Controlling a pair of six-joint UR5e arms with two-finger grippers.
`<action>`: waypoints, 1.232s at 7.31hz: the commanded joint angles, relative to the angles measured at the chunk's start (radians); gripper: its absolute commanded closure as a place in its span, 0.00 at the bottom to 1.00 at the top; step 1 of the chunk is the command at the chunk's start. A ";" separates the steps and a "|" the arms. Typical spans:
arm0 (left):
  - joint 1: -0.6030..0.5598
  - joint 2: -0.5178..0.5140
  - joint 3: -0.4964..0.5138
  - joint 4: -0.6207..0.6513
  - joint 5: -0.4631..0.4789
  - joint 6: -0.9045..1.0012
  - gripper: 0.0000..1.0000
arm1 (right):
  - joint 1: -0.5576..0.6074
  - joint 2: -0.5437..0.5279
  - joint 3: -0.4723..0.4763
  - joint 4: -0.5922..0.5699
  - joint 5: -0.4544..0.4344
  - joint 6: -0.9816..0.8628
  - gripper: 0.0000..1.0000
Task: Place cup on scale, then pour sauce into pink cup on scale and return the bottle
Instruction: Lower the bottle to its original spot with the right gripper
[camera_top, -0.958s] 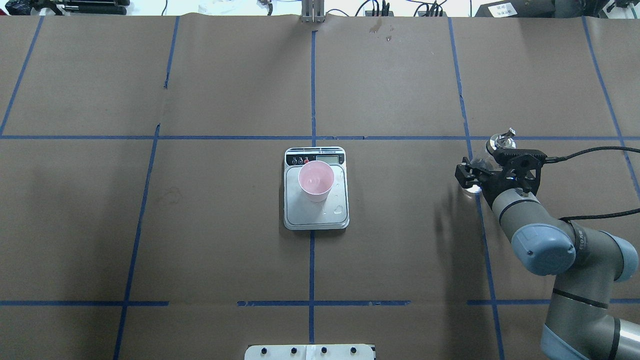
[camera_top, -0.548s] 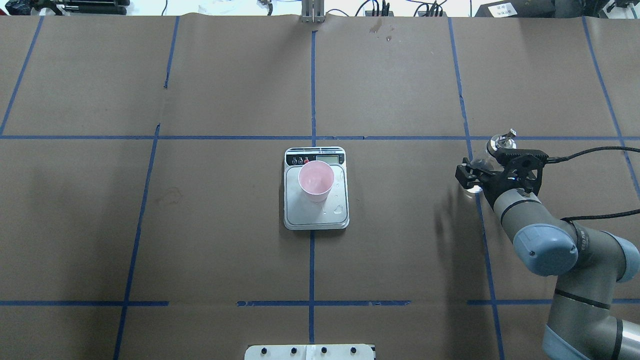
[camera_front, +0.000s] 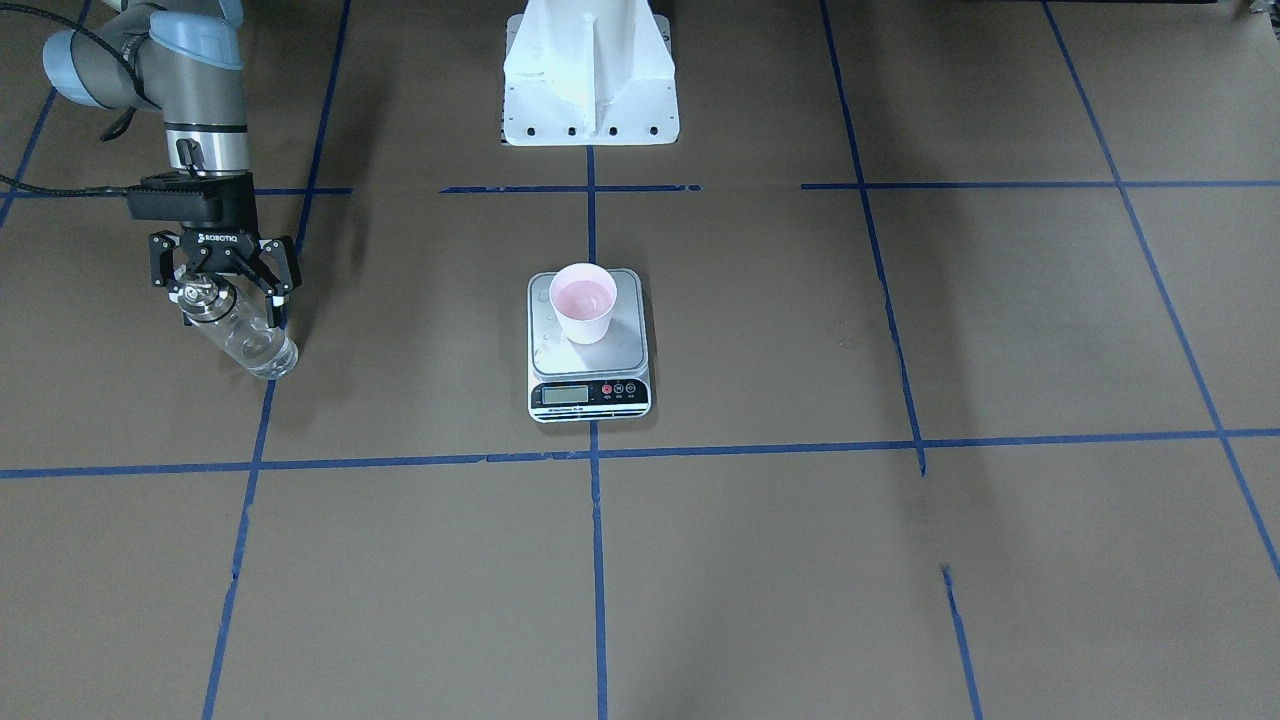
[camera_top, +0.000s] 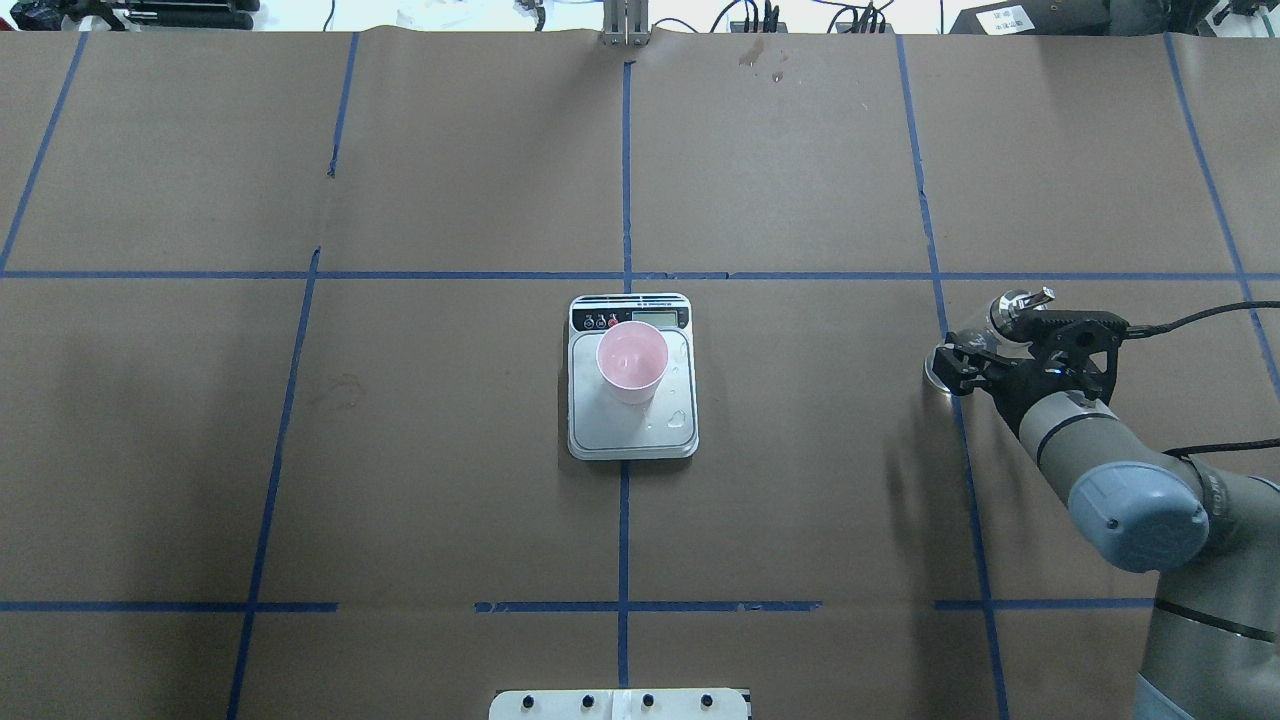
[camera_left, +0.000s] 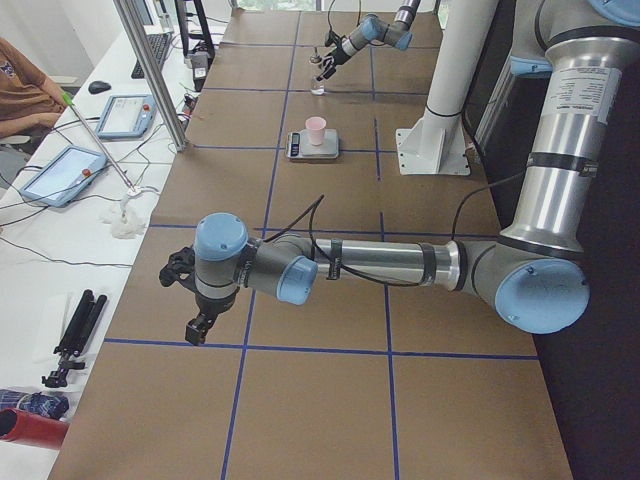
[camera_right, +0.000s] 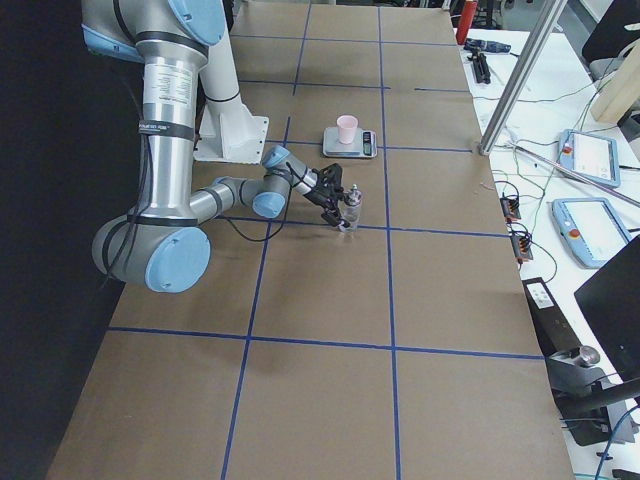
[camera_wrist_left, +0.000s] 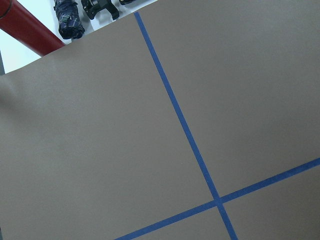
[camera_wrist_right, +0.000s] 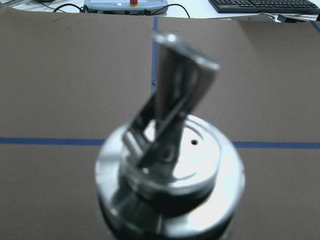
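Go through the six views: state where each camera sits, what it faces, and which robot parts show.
Front-facing: across the table, looking down at the scale and cup; right gripper on the bottle.
Overhead: behind the robot; right arm at its right; same scale.
Exterior left: table's left end; left arm near, left gripper raised.
Exterior right: opposite end; right arm near, bottle.
Left wrist: bare paper, blue tape.
Right wrist: bottle's spout cap close up.
Shared: front-facing and overhead show the cup on the scale.
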 joint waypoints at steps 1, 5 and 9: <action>0.000 0.000 0.000 0.000 0.000 0.000 0.00 | -0.044 -0.008 0.027 -0.001 0.003 0.009 0.00; -0.004 -0.006 -0.002 0.000 -0.001 0.000 0.00 | -0.116 -0.158 0.156 -0.006 0.029 0.019 0.00; -0.004 -0.011 -0.003 0.002 0.000 0.002 0.00 | -0.007 -0.200 0.526 -0.554 0.269 -0.022 0.00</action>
